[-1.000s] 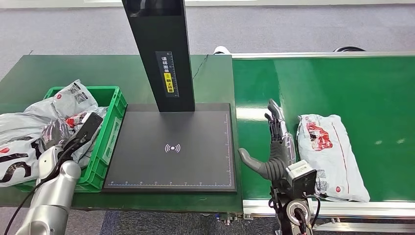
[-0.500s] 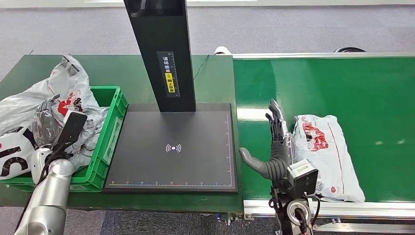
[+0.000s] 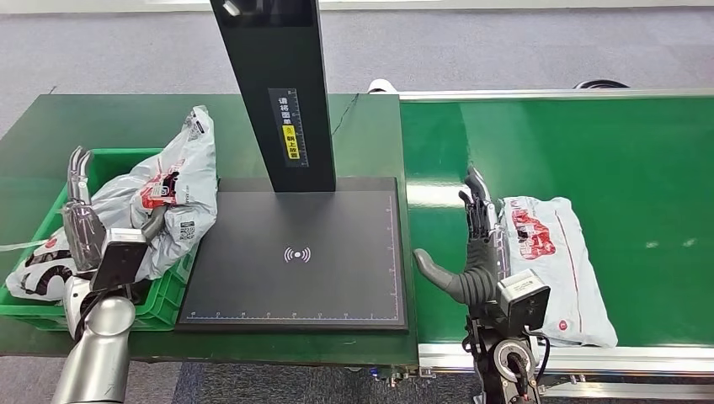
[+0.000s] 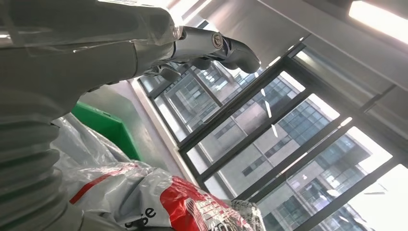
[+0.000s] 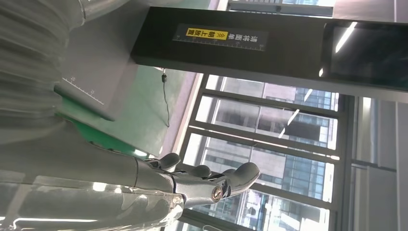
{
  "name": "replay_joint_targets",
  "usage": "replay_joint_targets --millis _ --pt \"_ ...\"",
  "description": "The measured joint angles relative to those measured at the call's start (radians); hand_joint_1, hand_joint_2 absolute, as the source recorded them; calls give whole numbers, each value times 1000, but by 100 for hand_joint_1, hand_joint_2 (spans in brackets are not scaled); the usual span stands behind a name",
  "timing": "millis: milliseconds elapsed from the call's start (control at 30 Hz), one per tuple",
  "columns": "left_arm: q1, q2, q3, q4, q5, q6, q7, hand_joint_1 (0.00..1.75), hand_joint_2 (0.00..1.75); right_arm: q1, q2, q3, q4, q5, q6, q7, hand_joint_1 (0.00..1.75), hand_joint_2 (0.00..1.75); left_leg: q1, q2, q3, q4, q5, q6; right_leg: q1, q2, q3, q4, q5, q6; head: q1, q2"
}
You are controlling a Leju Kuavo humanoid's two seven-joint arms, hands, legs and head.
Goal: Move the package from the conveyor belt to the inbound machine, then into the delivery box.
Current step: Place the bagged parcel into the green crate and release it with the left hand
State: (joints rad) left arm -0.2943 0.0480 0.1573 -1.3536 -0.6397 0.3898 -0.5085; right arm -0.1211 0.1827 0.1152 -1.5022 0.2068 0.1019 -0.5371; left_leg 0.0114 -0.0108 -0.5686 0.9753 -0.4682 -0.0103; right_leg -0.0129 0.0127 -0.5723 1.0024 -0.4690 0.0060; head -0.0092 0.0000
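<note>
Head view: white-and-red plastic package [image 3: 556, 265] has ridden the belt against the spread, empty right hand [image 3: 473, 240] at 3 o'clock; pickup due.

Even, bright overhead light, soft shadows; both wrist views show glaring daylight through windows, their foregrounds blurred.

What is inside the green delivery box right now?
Grey plastic packages with red and black print partly fill the green delivery box, one rising above its rim. The left hand is among them. The box floor is partly covered.
</note>
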Motion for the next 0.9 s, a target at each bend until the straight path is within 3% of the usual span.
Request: replay_joint_targets --millis 400,633,900 --pt "24 -8 -5 -49 9 3 -7 0 175 -2 -1 0 4 0 0 0 0 175 0 0 0 0 0 0 0 0 0 0 0 0 0 0" --pt "59 -27 -22 -106 25 66 -52 0 175 -6 -4 4 12 -4 0 -1 0 175 0 0 -1 0 0 0 0 0 0 0 0 0 0 0" --pt "77 -46 -19 -113 -193 229 132 0 175 -6 -5 16 13 3 0 3 0 175 0 0 -1 0 0 0 0 0 0 0 0 0 0 0"
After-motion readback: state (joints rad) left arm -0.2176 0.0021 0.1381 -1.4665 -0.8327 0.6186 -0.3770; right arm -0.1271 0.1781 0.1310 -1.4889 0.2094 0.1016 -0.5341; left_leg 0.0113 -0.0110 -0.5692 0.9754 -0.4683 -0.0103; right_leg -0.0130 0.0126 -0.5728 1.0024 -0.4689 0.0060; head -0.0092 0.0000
